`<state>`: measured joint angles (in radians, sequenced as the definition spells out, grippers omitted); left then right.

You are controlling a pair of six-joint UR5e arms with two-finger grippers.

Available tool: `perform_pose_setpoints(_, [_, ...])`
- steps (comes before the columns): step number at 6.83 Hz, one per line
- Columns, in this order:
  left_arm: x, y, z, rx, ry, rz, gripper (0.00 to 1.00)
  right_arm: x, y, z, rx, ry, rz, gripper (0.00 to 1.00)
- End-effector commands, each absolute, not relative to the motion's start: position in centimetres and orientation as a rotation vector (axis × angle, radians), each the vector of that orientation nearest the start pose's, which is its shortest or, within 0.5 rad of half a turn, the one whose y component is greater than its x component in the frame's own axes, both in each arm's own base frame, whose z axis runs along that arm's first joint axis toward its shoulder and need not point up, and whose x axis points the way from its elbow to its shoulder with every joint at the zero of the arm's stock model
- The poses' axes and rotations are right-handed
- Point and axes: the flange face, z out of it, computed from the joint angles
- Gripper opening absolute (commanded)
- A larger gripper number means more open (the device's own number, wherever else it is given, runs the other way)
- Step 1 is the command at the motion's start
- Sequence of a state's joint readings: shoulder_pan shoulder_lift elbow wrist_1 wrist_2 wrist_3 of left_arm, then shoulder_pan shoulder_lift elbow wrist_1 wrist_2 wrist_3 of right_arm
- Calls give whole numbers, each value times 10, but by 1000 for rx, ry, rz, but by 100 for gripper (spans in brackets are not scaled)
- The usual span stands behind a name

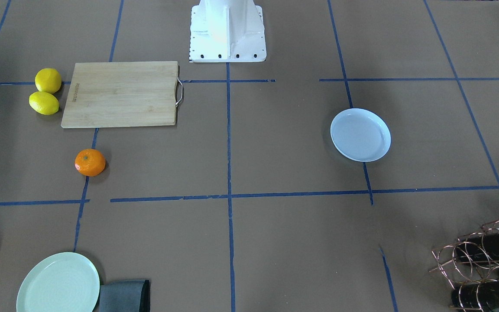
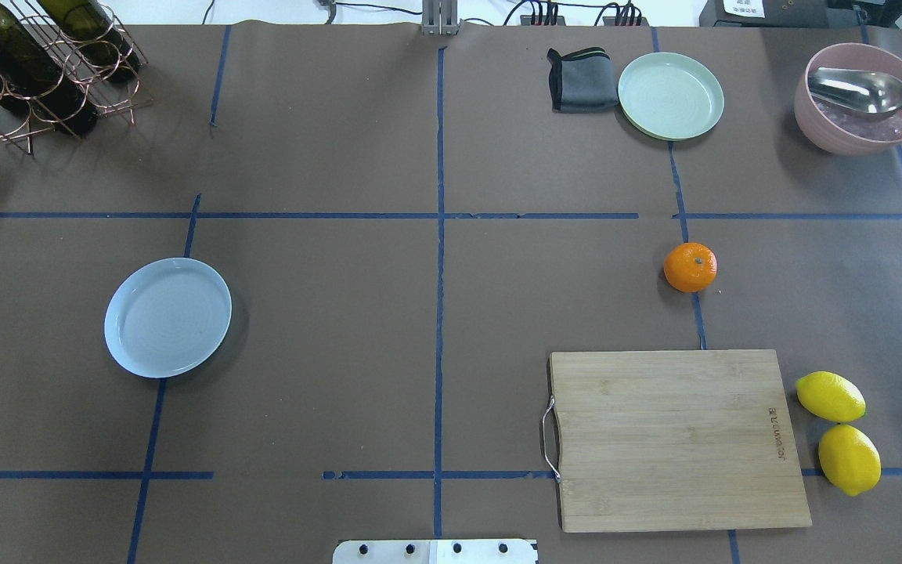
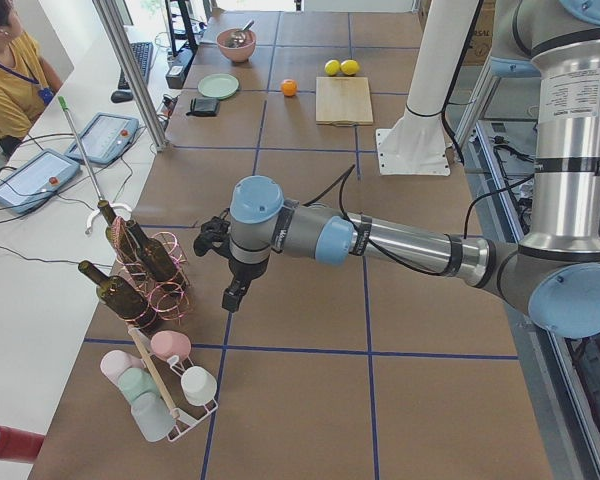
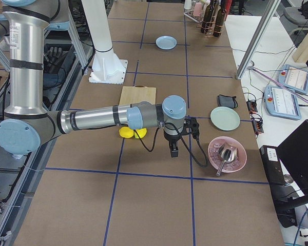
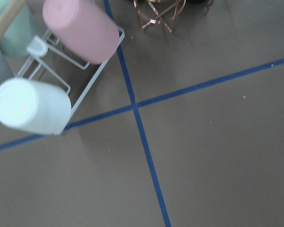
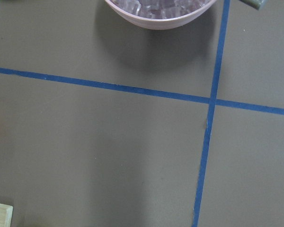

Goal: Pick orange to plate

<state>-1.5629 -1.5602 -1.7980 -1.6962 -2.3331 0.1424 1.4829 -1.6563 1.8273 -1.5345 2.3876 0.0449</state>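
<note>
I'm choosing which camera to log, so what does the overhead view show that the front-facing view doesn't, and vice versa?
Only the overhead view shows the pink bowl with the metal spoon in it. Only the front-facing view shows the white robot pedestal rising from its base. Both show the orange, the white plate, the cutting board, the two lemons, the green plate, the grey cloth and the wire bottle rack.
</note>
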Motion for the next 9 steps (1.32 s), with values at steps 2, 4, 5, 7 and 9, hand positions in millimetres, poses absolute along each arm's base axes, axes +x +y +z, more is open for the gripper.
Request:
perform_pose_setpoints(2, [-31, -499, 514, 502, 828, 331, 100, 0, -471, 547, 259, -839, -218, 100])
perform_pose_setpoints(4, [65, -480, 517, 431, 929, 324, 100, -1, -466, 554, 247, -839, -219, 100])
perform_pose_setpoints(5, [104, -464, 521, 339, 978, 223, 100, -1, -466, 554, 247, -839, -217, 100])
perform_pose_setpoints(7, [171, -418, 540, 312, 990, 106, 100, -1, -461, 560, 234, -838, -212, 100])
perform_pose_setpoints(9, [250, -383, 539, 222, 1008, -51, 88, -1, -460, 562, 232, -837, -215, 100])
